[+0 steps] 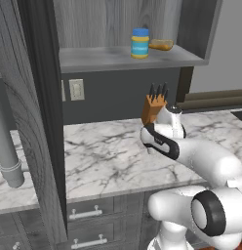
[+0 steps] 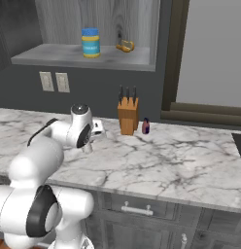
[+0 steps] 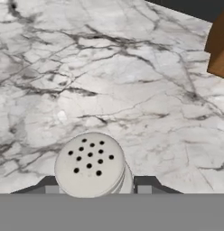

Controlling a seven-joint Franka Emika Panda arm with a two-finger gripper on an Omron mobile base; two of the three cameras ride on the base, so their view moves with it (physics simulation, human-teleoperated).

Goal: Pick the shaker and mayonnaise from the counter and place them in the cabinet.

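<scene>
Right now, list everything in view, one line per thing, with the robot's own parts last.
mayonnaise: one, blue lid and label with yellow stripes, standing on the cabinet shelf.
orange-brown item: one, on the shelf right of the jar; kind unclear.
cabinet: one, dark grey wood grain, grey shelf, above the counter.
shaker: one, pale with a holed top, on the counter between the fingers.
knife block: one, brown with dark handles, at the counter's back.
small bottle: one, dark red, beside the knife block.
counter: one, white marble with grey veins.
wall outlets: two, pale.
drawers: dark grey, silver handles.
fingers: two, dark, closed on the shaker.
</scene>
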